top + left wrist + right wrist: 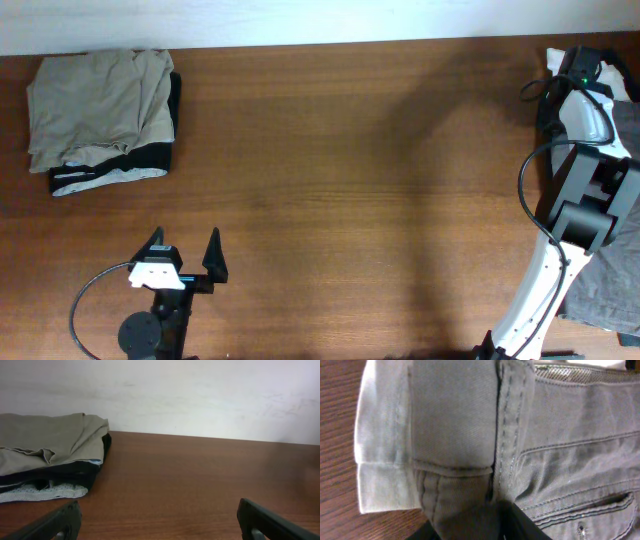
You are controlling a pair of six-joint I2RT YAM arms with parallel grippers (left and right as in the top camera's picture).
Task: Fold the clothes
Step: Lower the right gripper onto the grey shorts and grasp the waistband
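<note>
A folded pile of clothes [100,110], beige on top with a black-and-white trimmed garment under it, lies at the table's far left; it also shows in the left wrist view [50,440]. My left gripper [187,250] is open and empty over bare table near the front edge [160,510]. My right gripper [485,520] is part open at a fold of the grey-olive shorts [560,450], whose white lining [380,460] shows at the left. In the overhead view the right arm [580,110] covers that spot at the far right.
More grey fabric [610,295] lies at the right edge under the right arm's base. The brown wooden table [350,180] runs between the two arms. A white wall [200,395] stands behind the table's far edge.
</note>
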